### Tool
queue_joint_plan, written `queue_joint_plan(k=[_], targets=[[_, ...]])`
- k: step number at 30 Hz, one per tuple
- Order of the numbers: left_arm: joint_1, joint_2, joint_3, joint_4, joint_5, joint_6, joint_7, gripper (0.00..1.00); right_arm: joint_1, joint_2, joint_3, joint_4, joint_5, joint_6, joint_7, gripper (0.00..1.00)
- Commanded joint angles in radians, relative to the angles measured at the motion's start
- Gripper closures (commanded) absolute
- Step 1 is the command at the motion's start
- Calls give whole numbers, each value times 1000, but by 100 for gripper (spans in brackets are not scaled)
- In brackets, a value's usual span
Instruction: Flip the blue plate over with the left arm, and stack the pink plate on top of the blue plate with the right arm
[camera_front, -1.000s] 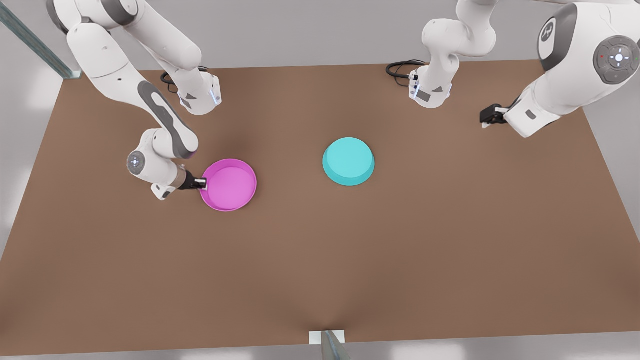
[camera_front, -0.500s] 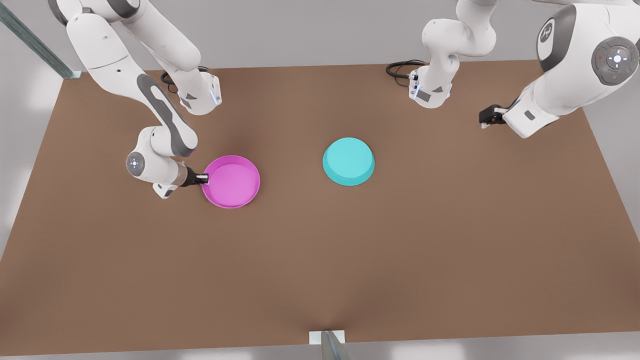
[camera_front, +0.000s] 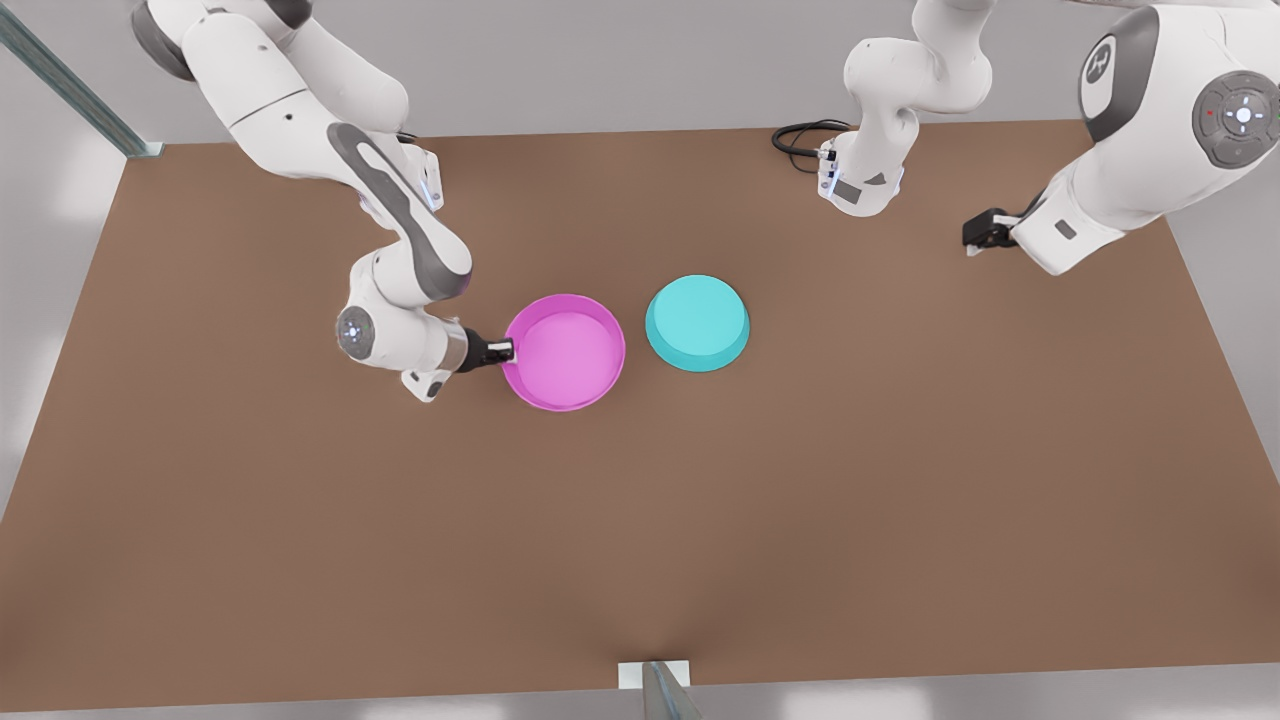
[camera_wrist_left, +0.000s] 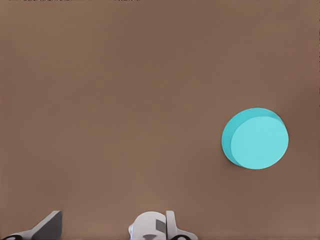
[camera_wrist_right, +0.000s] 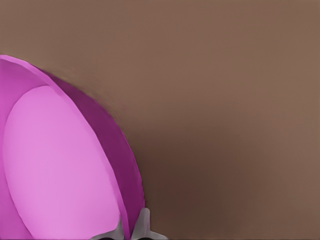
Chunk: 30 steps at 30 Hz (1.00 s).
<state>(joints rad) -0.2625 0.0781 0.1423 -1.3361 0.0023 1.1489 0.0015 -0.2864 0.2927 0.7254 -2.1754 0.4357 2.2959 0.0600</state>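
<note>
Front view: right pincer (camera_front: 508, 350) clamps pink plate (camera_front: 566, 352) rim.

From my station I see a plain brown desk (camera_front: 640, 520) with a matte top, evenly lit, with soft darker shading near its middle and at the 6 o'clock edge. Pale grey floor (camera_front: 60, 210) surrounds it. A slim metal strut (camera_front: 70, 90) slants in at 10 o'clock; a small white bracket (camera_front: 655, 675) sits at 6 o'clock.
</note>
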Motion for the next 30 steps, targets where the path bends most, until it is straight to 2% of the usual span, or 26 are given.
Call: queue_joint_plan(k=[1,3,6,9,11,15,18,20,24,30], targets=[[3,-3,0,0,-1,0,5,0,32,0,-26,6,-6,-3,12,79],[6,0,-1,0,2,2,-3,0,128,8,-72,28,-2,-3,52,79],[9,-1,0,0,1,2,2,0,220,8,-78,31,28,2,112,79],[8,0,0,0,2,2,0,0,335,20,-135,66,41,2,178,79],[8,-1,0,0,2,2,0,0,440,23,-205,97,80,2,198,79],[8,0,-1,0,2,2,-3,0,710,43,-414,161,153,-1,233,79],[8,0,-1,0,2,2,-3,0,819,59,-491,190,178,1,271,79],[8,0,-1,0,2,2,-3,0,943,77,-587,210,228,1,271,79],[8,0,-1,0,2,2,-3,0,1078,132,-696,276,268,1,300,79],[6,2,-1,0,2,2,-5,0,1185,180,-784,330,316,14,314,79]])
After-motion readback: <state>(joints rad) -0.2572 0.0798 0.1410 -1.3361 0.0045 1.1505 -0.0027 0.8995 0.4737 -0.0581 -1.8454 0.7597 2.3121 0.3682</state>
